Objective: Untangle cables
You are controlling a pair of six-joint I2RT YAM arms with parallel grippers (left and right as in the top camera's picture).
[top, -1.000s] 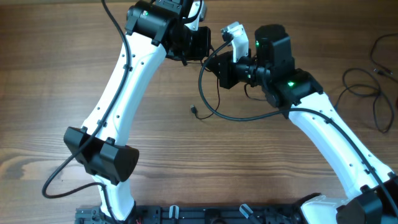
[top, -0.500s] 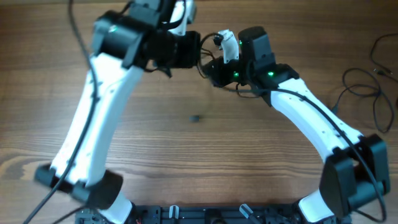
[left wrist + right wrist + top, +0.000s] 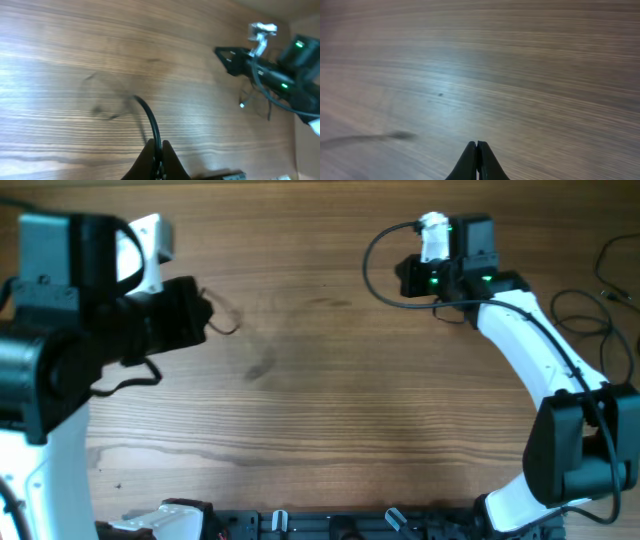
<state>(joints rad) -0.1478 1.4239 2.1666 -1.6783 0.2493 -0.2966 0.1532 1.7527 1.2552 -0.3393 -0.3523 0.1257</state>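
Thin cable (image 3: 150, 116), seemingly, in left claw (image 3: 158, 146)

The overhead camera looks straight down on the table (image 3: 320, 410) from high up. The left wrist camera faces right across the wood, catching the right arm (image 3: 270, 75) (overhead shows it too). The right wrist camera skims low over the wood

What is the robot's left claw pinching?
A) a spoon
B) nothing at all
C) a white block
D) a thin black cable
D: in the left wrist view, a thin black cable curves up from between the shut fingertips of the left gripper.
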